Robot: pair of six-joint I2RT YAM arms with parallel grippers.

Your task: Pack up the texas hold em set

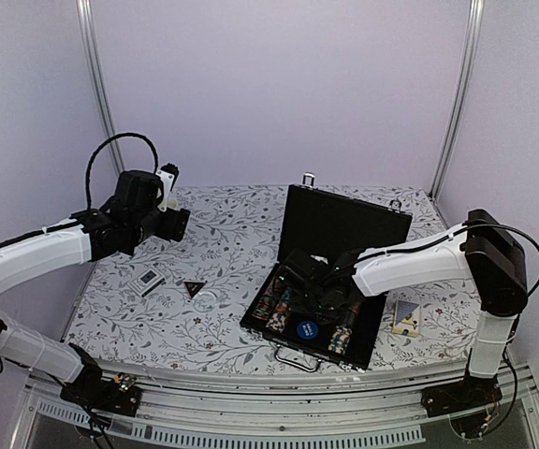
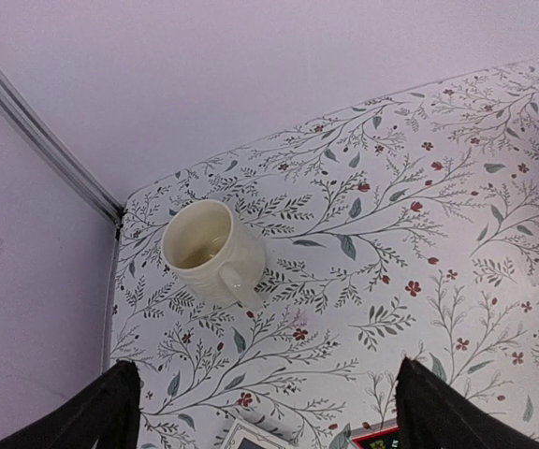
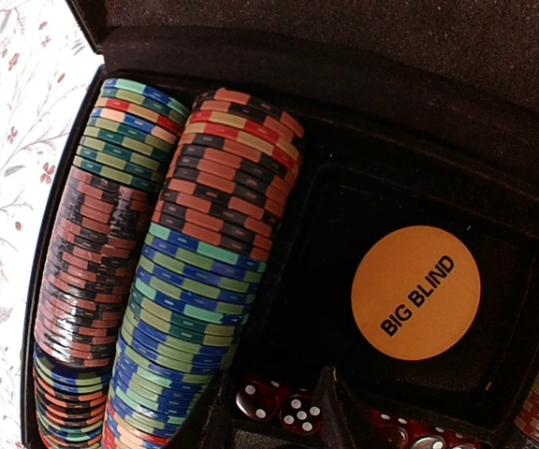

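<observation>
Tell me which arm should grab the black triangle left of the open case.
Left, probably. The left gripper hangs open above the table on the same side as the black triangle. The right gripper is down inside the briefcase over the red dice, and would have to cross its wall.

Orange disc (image 3: 415, 292) reads "BIG BLIND" (black capitals, printed diagonally).

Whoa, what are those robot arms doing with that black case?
They are packing a poker set. The right pincer is down inside the open case, slightly open just above the red dice, beside the chips and an orange disc. The left pincer hangs wide open and empty over the table, with a mug ahead of it. A black triangle lies out on the table, not packed yet.
</observation>
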